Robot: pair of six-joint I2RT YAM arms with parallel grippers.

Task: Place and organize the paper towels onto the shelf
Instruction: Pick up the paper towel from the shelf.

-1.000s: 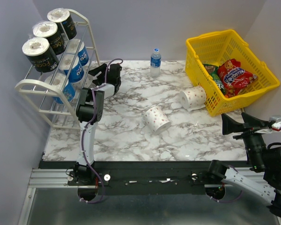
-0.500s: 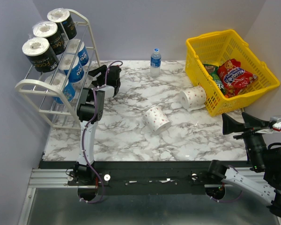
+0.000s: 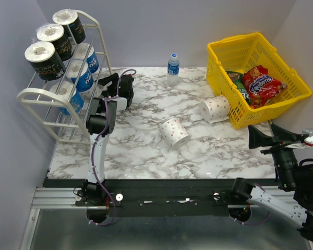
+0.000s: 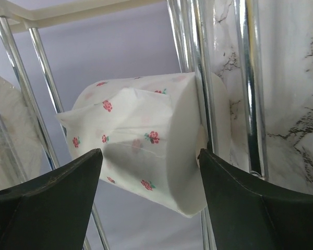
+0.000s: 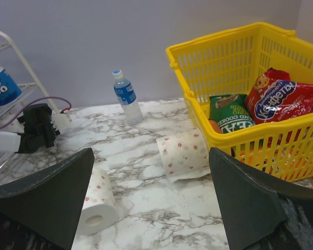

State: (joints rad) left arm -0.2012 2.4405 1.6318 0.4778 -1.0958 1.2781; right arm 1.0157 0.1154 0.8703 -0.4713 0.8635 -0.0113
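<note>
Left gripper (image 4: 148,156): fingers spread, a dotted roll (image 4: 146,122) just ahead of the tips, lying on the shelf (image 3: 34,96) bars at 10 o'clock. Right gripper (image 5: 151,151): fingers spread, holding nothing, at 4 o'clock. A loose roll (image 3: 174,132) lies at the table (image 3: 141,153) centre, and a second roll (image 3: 215,109) at 2 o'clock.

Both jaws apart — left arm (image 3: 96,148) extended, right arm (image 3: 268,199) tucked.
</note>
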